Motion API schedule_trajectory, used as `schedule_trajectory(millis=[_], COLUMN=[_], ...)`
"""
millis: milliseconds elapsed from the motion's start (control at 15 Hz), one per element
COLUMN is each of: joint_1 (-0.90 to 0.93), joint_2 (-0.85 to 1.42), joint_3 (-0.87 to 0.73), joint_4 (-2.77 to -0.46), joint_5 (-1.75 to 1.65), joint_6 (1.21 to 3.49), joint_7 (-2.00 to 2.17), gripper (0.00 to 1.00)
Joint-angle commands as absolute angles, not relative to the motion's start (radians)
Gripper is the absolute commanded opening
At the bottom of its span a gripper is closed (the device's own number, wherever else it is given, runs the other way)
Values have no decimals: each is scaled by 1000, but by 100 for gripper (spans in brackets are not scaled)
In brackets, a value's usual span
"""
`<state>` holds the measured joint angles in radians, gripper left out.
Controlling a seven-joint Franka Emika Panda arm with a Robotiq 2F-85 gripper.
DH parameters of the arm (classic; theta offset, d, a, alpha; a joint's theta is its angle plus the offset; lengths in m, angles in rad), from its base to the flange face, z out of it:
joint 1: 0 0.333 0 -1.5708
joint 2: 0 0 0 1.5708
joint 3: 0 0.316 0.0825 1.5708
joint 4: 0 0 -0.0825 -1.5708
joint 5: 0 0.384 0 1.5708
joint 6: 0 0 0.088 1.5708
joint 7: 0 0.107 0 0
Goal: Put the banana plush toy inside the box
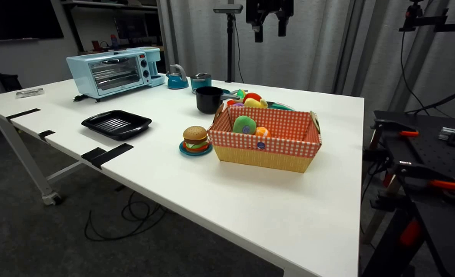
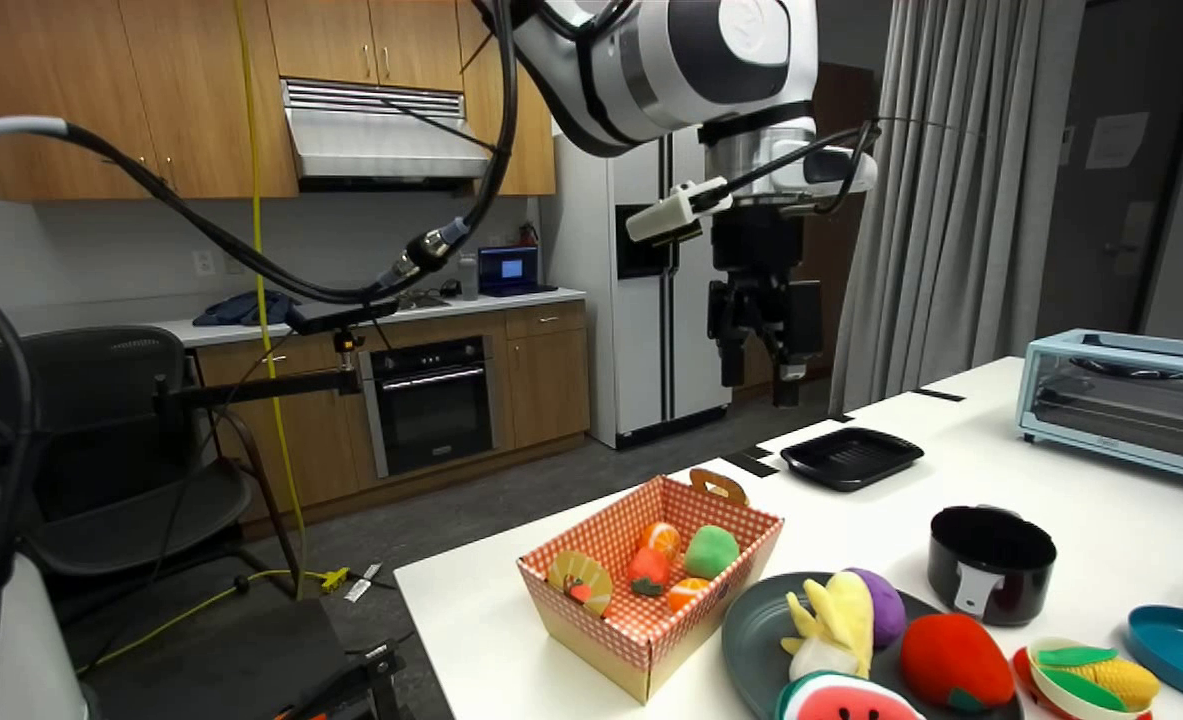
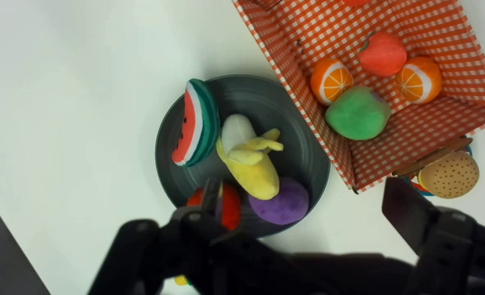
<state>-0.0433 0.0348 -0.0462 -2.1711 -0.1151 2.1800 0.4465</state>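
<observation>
Close Neighbours Could Spoil the Pick

The jaws hang spread, holding nothing, well above the bench (image 3: 82, 123). Down there the banana plush toy (image 3: 250, 164) lies on a dark plate (image 3: 301, 139), up against the purple plush (image 3: 283, 205) and touching, or nearly, the watermelon plush (image 3: 203, 123); coming down wide might snag either. Gripping only the splayed peel flaps could let the soft body slip. Just beside the plate rises the box (image 1: 262, 157); too low a carry would likely knock its wall, and the green plush (image 3: 357, 114) inside might set the banana askew. Farther on, the burger toy (image 1: 195, 138), black pot (image 1: 209, 100) and toaster oven (image 1: 115, 73) stand outside the likely route.
</observation>
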Motion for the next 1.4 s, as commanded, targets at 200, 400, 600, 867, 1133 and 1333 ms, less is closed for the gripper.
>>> schedule_trajectory(millis=[200,400,600,867,1133,1333], joint_1=[-42,-40,-37,-37,-41,-45], joint_2=[58,66,102,153,213,260], joint_3=[-59,-58,-61,-69,-84,-101], joint_4=[-2167,-2166,-2155,-2138,-2103,-2068], joint_5=[-115,-123,-156,-194,-213,-212], joint_6=[2203,2210,2213,2213,2216,2221], joint_7=[446,452,452,426,385,365], gripper=[100,100,100,100,100,100])
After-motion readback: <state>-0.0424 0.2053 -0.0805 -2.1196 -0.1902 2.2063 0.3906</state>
